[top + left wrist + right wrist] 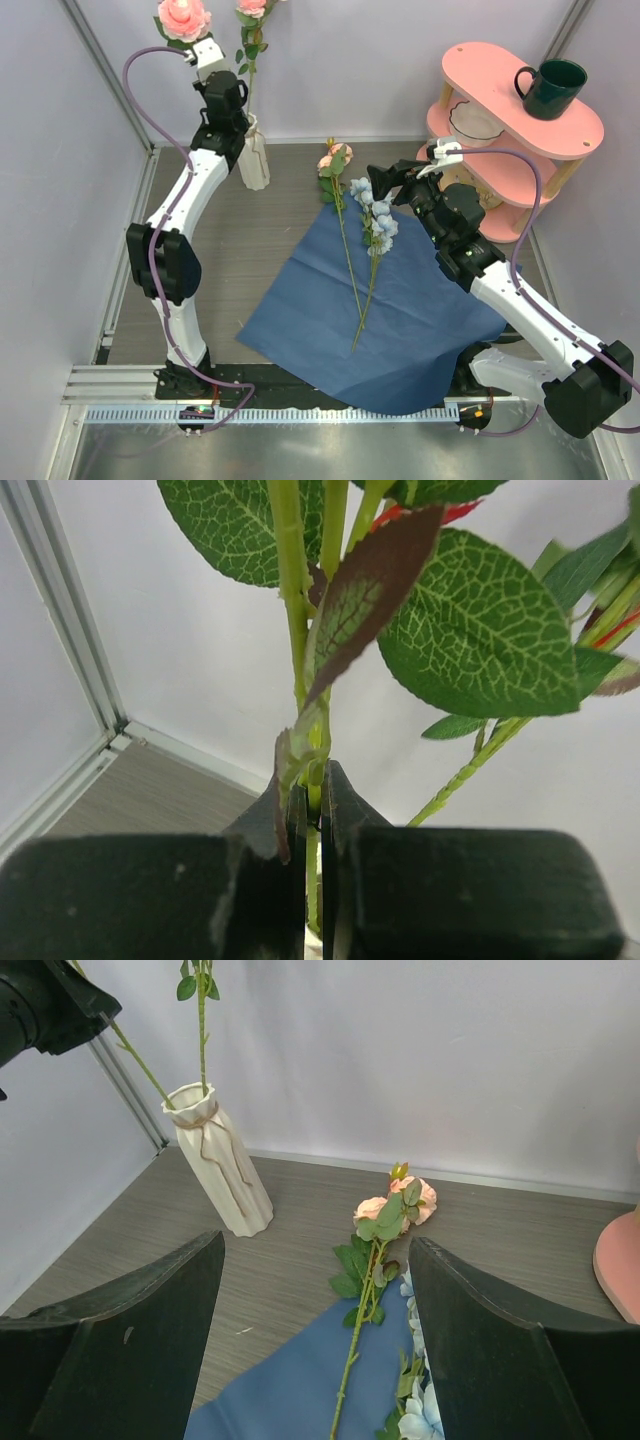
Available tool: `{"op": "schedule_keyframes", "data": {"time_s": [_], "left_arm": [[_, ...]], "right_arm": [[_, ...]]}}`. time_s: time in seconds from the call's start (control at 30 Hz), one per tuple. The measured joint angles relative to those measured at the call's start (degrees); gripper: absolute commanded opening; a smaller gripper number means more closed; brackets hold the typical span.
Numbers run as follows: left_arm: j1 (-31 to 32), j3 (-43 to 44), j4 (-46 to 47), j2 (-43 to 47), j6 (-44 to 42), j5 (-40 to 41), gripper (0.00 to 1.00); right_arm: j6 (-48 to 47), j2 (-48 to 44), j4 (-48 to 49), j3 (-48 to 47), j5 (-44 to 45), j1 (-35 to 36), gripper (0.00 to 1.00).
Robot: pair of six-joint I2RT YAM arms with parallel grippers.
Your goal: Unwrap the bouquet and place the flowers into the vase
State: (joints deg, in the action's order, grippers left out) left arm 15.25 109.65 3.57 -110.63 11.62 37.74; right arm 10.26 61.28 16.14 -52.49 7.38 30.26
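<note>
We found the blue paper wrap point(390, 310) spread flat, matte and lightly creased, to the right of the vase point(215, 1155) and nearer the arms. Farther right of the vase stood a pink shelf point(520, 130) of smooth oval tiers, a glossy dark green mug point(552, 88) on its top. The vase itself stood upright against the back wall, a cream ribbed body narrowing to a pinched neck and a scalloped lip. Above and to the left of it, the left gripper point(312, 790) was clamped on the thin green stem of a pink rose point(184, 18); that stem ran steeply, slightly tilted, bloom up and foot down into the vase mouth. A second pink rose point(252, 8) rose straight from the same mouth. Right of the vase, a peach rose stem point(335, 160) and a pale blue cluster stem point(375, 215) lay on the paper, long axes roughly front to back, blooms toward the wall, cut ends converging. The right gripper point(315, 1260) hovered over those blooms, its fingers wide apart and holding nothing.
</note>
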Motion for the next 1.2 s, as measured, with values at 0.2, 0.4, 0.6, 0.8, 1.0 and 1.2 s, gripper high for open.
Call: {"op": "schedule_keyframes", "data": {"time_s": [0.2, 0.4, 0.6, 0.8, 1.0, 1.2], "left_arm": [[0.0, -2.6, 0.0, 0.1, 0.9, 0.2, 0.06], [0.0, -3.3, 0.7, 0.3, 1.3, 0.4, 0.39], [0.0, -6.1, -0.2, 1.3, 1.8, 0.4, 0.82], [0.0, -14.5, -3.6, 10.1, 7.1, -2.6, 0.97], [-0.2, -36.9, -2.4, 34.4, 21.1, -12.5, 0.97], [-0.2, -53.5, -3.7, 53.0, 29.4, -26.5, 0.95]], "right_arm": [[0.0, 0.3, 0.1, 0.0, 0.0, 0.0, 0.80], [0.0, 0.4, 0.1, 0.0, 0.0, 0.0, 0.80], [0.0, 0.4, 0.1, 0.0, 0.0, 0.0, 0.80], [0.0, 1.4, -0.1, -0.1, -0.1, 0.0, 0.81], [-1.1, 7.7, -5.8, -5.4, -0.8, 0.0, 0.81], [-1.4, 19.4, -16.9, -17.6, -3.6, 0.0, 0.81]]}}
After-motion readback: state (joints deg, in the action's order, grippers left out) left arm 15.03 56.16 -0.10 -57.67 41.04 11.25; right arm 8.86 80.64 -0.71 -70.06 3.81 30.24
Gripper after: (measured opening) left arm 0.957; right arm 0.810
